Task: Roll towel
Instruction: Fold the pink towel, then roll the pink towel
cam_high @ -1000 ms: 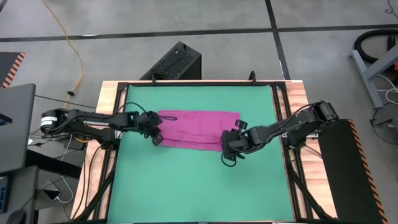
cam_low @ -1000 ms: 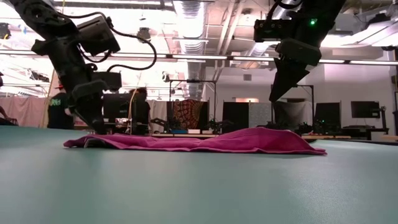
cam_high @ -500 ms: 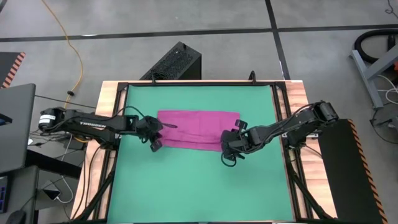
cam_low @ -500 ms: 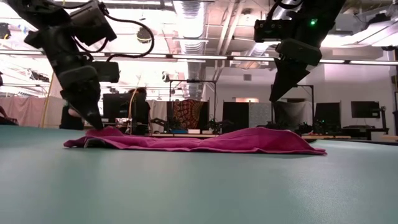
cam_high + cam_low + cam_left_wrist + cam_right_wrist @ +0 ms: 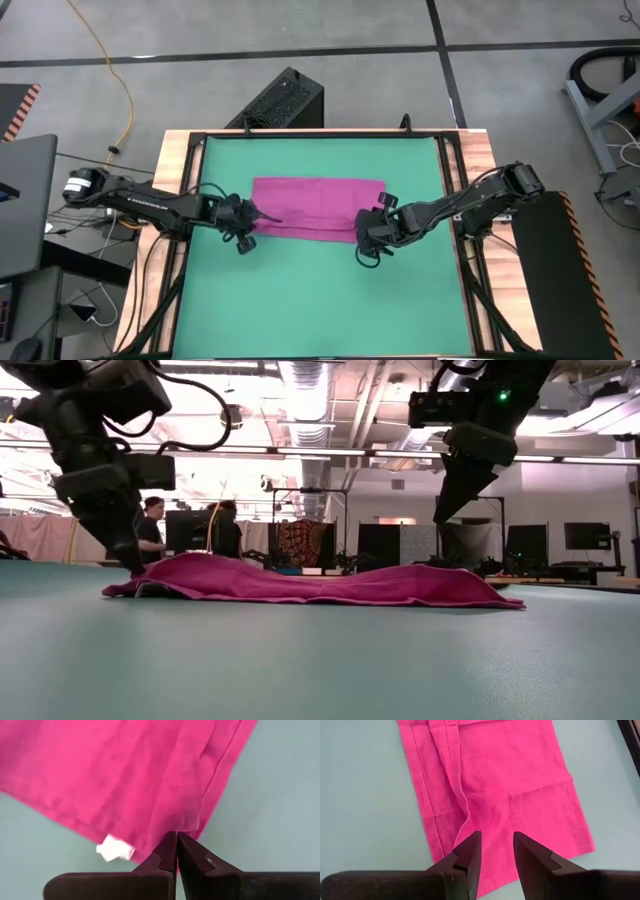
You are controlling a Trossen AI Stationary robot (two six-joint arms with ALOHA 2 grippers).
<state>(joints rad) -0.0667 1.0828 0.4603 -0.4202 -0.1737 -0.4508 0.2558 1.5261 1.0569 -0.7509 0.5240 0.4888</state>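
1. The green mat (image 5: 320,290) is seen filling the table frame, its nearest stretch along the lower part of the high view lying bare.
2. The left gripper (image 5: 250,217) is found left of centre in the high view, its fingers pressed together and clamped on the near left corner of the towel (image 5: 318,208).
3. In the left wrist view that pinch is shown plainly: the two dark fingers (image 5: 167,854) are closed on the pink hem, with a small white tag (image 5: 115,848) lying just beside them.
4. In the low view the towel's left end (image 5: 190,572) is seen raised into a hump at that gripper, while the right part bulges up too, with a dip between.
5. The right gripper (image 5: 372,238) is held right of centre over the towel's near right corner, its fingers (image 5: 469,852) standing apart with pink cloth visible between them and nothing gripped.
6. In the low view it hangs above the cloth, not touching.
7. Farther back, a person (image 5: 152,525) is seen in the room at the left of the low view.
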